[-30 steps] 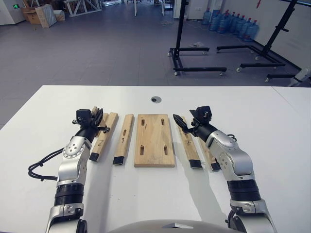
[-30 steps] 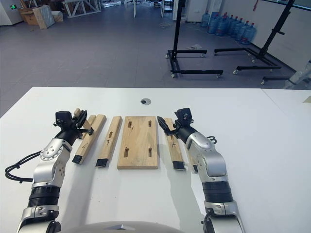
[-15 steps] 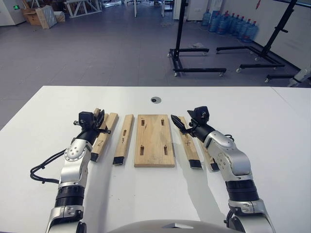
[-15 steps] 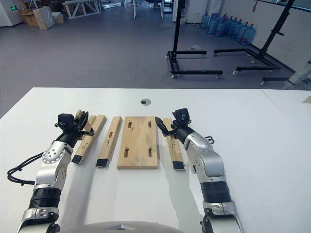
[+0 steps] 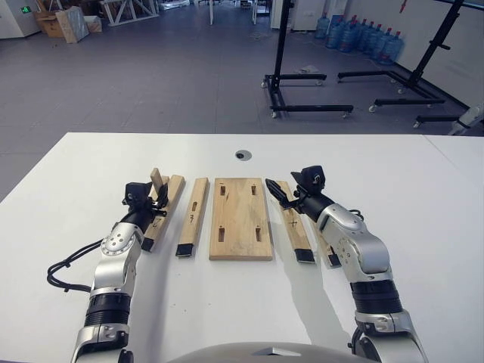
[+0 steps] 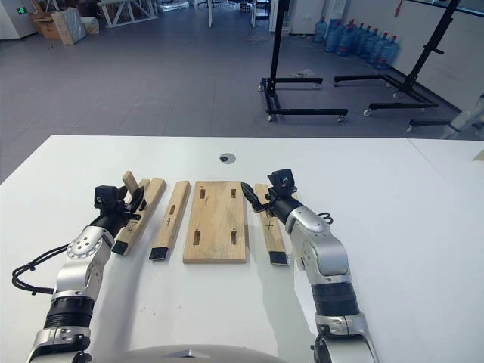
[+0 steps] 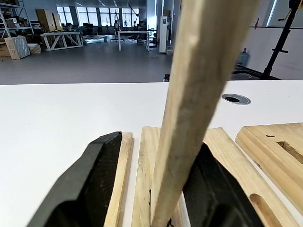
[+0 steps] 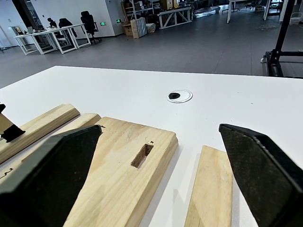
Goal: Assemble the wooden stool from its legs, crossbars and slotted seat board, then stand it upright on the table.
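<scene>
— What's your left pincer (image 5: 156, 201) doing?
— It grips a wooden bar (image 5: 156, 180) at the row's left, far end tipped up, likely for lifting clear. Your right pincer (image 5: 277, 192) gapes empty beside the seat board (image 5: 240, 219), flat on the surface (image 5: 393, 174).

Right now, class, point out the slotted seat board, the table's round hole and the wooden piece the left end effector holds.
Slotted seat board (image 5: 240, 215): left eye view, middle.
Round hole (image 5: 243, 155): left eye view, centre.
Wooden piece (image 7: 203, 85): left wrist view, front face.

Head stereo overhead; wrists near seat board (image 5: 240, 218)
</scene>
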